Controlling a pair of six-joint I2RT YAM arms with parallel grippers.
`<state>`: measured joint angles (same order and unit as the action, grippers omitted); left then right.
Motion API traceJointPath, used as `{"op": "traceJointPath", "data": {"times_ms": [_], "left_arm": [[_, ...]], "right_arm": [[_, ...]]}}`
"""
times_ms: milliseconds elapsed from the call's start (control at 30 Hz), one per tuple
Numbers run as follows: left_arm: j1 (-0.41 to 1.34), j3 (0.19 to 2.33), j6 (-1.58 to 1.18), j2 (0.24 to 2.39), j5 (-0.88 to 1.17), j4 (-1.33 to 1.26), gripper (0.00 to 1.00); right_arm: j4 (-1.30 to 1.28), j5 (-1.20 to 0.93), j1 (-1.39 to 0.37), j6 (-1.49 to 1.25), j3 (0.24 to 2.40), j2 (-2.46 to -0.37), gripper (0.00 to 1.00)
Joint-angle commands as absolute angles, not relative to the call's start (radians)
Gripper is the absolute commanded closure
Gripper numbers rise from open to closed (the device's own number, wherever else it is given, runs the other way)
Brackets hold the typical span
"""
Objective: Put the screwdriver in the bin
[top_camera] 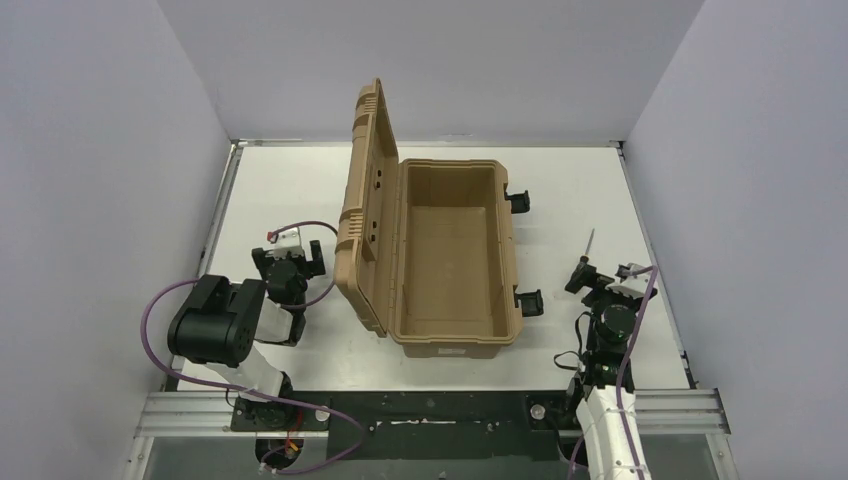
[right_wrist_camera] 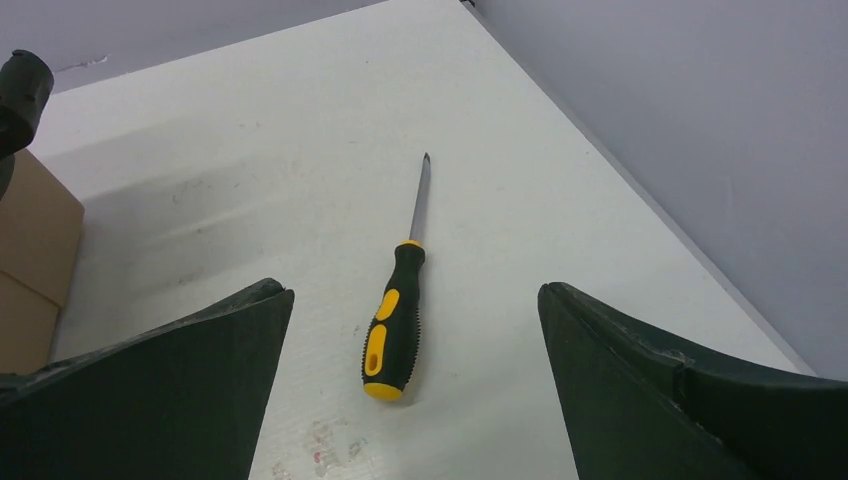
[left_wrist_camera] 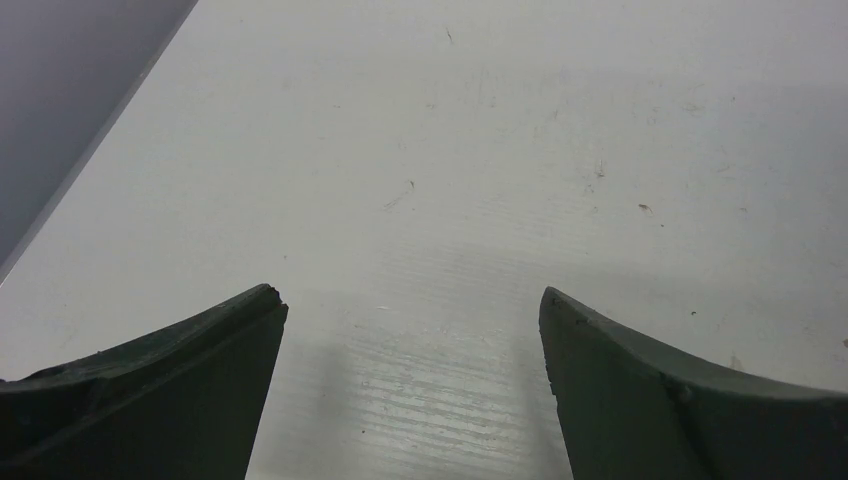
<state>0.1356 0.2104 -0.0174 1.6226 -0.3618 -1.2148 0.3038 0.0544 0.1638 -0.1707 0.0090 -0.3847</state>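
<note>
The screwdriver has a black and yellow handle and a thin grey shaft, and lies flat on the white table with its tip pointing away. My right gripper is open and hangs just above it, with the handle between the two fingers and touching neither. In the top view only the shaft shows beyond my right gripper. The tan bin stands open at the table's middle, its ribbed lid upright on the left side. My left gripper is open and empty over bare table.
Two black latches stick out of the bin's right side, towards the screwdriver. A corner of the bin shows at the left of the right wrist view. Grey walls enclose the table on the left, back and right.
</note>
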Motion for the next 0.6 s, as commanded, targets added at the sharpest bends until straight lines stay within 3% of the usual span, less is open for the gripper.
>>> {"op": "traceJointPath", "data": {"times_ms": [0,100,233,433,567], "left_arm": [[0.132,0.235,-0.026,1.614,-0.354,-1.252,0.03],[0.13,0.235,-0.022,1.615,-0.354,-1.254,0.03],[0.133,0.235,-0.019,1.62,-0.355,-1.257,0.03],[0.132,0.235,-0.019,1.618,-0.356,-1.256,0.03],[0.135,0.235,-0.022,1.616,-0.356,-1.254,0.03]], "right_arm": [[0.417,0.087,0.167,-0.203,0.014,-0.409,0.0],[0.422,0.125,0.167,-0.246,0.068,-0.449,0.0],[0.18,0.319,0.169,-0.425,0.309,-0.619,0.0],[-0.228,0.132,0.17,-0.305,0.776,-1.091,0.0],[-0.41,0.1,0.172,-0.323,0.961,-1.343,0.0]]}}
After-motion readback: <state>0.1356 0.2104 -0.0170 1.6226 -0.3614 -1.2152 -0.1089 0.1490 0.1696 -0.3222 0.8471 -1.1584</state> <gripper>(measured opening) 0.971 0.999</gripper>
